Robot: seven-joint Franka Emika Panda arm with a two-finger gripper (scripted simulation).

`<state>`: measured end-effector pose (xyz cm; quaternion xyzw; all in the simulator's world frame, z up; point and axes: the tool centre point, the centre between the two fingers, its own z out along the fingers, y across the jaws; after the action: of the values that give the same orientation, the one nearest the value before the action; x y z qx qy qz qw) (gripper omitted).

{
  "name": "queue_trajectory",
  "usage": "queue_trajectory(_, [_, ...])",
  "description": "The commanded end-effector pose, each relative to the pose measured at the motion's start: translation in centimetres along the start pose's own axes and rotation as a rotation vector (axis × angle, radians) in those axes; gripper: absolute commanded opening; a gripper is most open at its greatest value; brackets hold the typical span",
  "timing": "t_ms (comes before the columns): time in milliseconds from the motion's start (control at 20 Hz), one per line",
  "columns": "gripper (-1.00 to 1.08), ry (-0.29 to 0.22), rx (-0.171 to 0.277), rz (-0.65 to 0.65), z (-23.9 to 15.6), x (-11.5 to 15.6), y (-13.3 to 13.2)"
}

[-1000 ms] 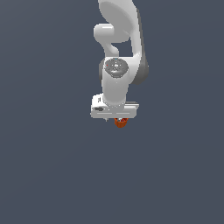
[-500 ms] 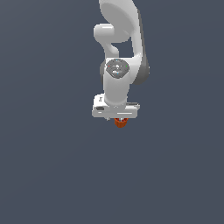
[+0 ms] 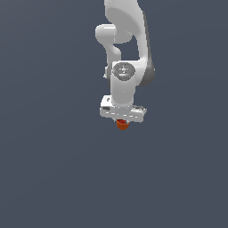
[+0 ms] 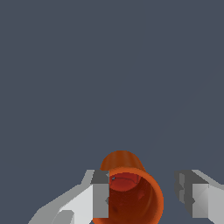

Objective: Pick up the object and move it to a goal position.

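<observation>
The object is a small orange-red cup, open end toward the wrist camera, sitting between my gripper's two fingers. One finger overlaps the cup's rim; the other finger stands apart from it with a visible gap, so the gripper is open around the cup. In the exterior view the object pokes out just below the white hand, and the gripper fingers are hidden there.
Only a uniform dark blue-grey surface surrounds the arm in both views. No other objects, containers or edges show.
The arm and hand have shifted very slightly toward the exterior view's right. The cup stays under the hand.
</observation>
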<state>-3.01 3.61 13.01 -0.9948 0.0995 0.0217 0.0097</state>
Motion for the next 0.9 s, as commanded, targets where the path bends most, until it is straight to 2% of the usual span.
queue_trajectory(0, [0.28,0.002,0.013,0.064,0.6,-0.6,-0.7])
queue_trajectory(450, [0.28,0.003,0.051,0.276,2.3,-2.7,-2.7])
queue_trajectory(850, [0.28,0.001,0.066,0.37,3.0,-3.6,-3.4])
